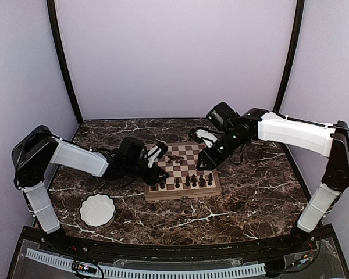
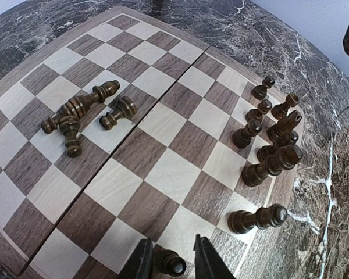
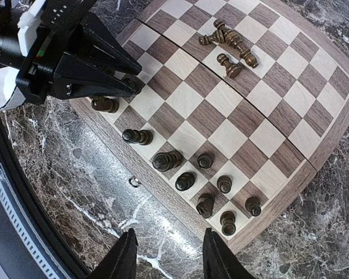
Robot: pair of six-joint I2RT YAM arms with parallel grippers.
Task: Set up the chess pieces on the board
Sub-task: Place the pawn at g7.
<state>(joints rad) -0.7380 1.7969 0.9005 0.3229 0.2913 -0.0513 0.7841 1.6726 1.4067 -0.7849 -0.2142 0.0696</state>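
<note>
Dark marble table point(image 1: 256, 192), pale walls on three sides. Wooden board point(image 1: 183, 194) at centre, checks tan and brown, light rim. Dark chess pieces point(image 1: 189, 181) standing in a row along the near edge. Small cluster more at mid-board, probably lying flat, too small to be sure. Left gripper point(image 1: 161, 175) low at the board's near-left corner. Right gripper point(image 1: 201, 165) angled down over the right side, near the row's right end. White scalloped bowl point(image 1: 97, 210) near-left on the table, well apart from the board.

- Left arm point(image 1: 78, 158): white shells are joined by black joints; a black cable point(image 1: 15, 174) is looped at the shoulder.
- Right arm point(image 1: 294, 132): same white-and-black build; a green light point(image 1: 235, 138) is seen near the wrist.
- Fingers point(image 2: 141, 261): black, tapered.
</note>
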